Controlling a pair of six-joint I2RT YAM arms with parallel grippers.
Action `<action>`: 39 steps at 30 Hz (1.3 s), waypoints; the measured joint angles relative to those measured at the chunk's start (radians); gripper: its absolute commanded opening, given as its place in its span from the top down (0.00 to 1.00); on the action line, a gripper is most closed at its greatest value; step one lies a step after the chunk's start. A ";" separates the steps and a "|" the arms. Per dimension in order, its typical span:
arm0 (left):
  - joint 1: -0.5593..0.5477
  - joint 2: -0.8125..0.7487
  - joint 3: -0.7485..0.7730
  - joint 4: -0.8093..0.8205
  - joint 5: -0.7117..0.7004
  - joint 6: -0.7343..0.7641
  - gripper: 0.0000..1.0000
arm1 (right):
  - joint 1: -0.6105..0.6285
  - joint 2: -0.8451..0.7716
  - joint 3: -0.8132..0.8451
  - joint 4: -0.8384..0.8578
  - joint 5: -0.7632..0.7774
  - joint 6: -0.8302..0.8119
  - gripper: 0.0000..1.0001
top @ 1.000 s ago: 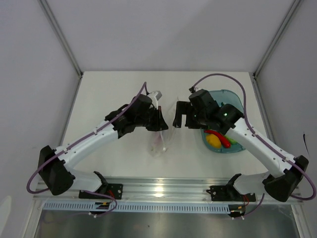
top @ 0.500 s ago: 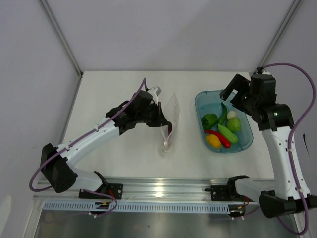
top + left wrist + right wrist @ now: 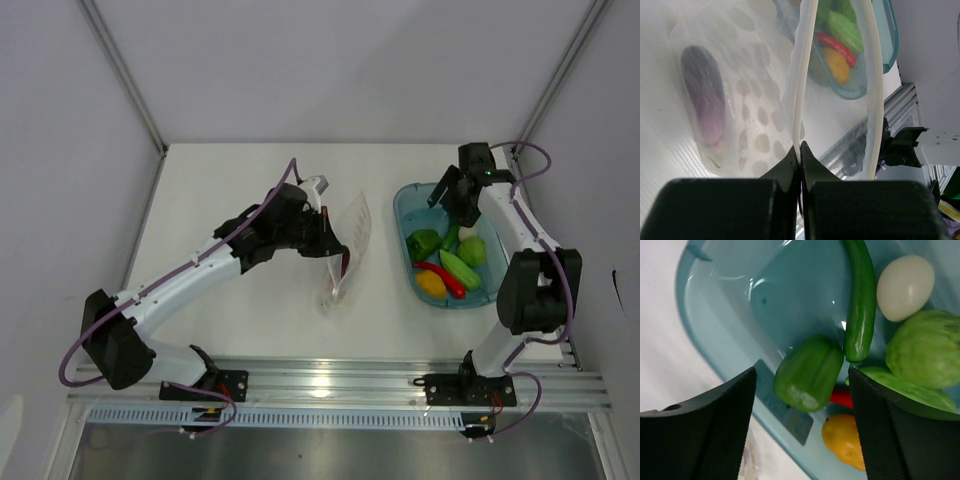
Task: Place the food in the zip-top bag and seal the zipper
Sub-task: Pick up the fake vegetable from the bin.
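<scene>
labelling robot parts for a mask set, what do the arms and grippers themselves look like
The left arm and right arm have white link shells with black joints and bases. A purple cable runs along each. The left gripper and right gripper are matte black with thick, blocky fingers; a small green light glows at the right wrist.

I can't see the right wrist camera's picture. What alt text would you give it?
The right gripper hangs open above a blue tray of toy food. A green pepper shows between its fingers, beside a long green cucumber, a white egg-shaped piece, a lumpy green fruit, a red chili and a yellow fruit.
</scene>
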 measured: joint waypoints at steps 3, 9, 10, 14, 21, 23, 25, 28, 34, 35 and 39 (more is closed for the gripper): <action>0.000 0.000 -0.004 0.007 0.011 0.000 0.99 | 0.005 0.102 0.016 0.025 0.017 0.013 0.33; 0.000 0.000 -0.011 0.019 0.024 0.000 0.99 | 0.010 0.236 0.016 0.039 0.086 0.023 0.34; 0.000 0.000 -0.014 0.020 0.027 0.001 0.99 | 0.011 0.241 0.014 0.039 0.101 0.023 0.35; 0.000 0.000 -0.019 0.021 0.032 0.001 0.99 | 0.010 0.241 0.010 0.049 0.151 0.018 0.35; 0.000 0.000 -0.019 0.022 0.039 0.001 0.99 | -0.009 0.255 -0.011 0.079 0.172 -0.007 0.35; 0.000 0.000 -0.019 0.022 0.039 0.001 0.99 | -0.013 0.271 -0.018 0.092 0.171 -0.011 0.35; 0.000 0.000 -0.019 0.021 0.039 0.001 1.00 | -0.016 0.291 -0.026 0.102 0.171 -0.014 0.38; 0.000 0.000 -0.019 0.021 0.039 0.001 0.99 | -0.016 0.316 -0.039 0.117 0.166 -0.023 0.74; 0.000 0.000 -0.019 0.021 0.038 0.001 0.99 | -0.015 0.311 -0.044 0.142 0.171 -0.032 0.85; 0.000 0.001 -0.019 0.021 0.038 0.001 0.99 | -0.013 0.301 -0.046 0.139 0.176 -0.034 0.85; 0.000 0.008 -0.019 0.022 0.037 0.000 0.99 | -0.010 0.210 -0.046 0.116 0.187 -0.053 0.86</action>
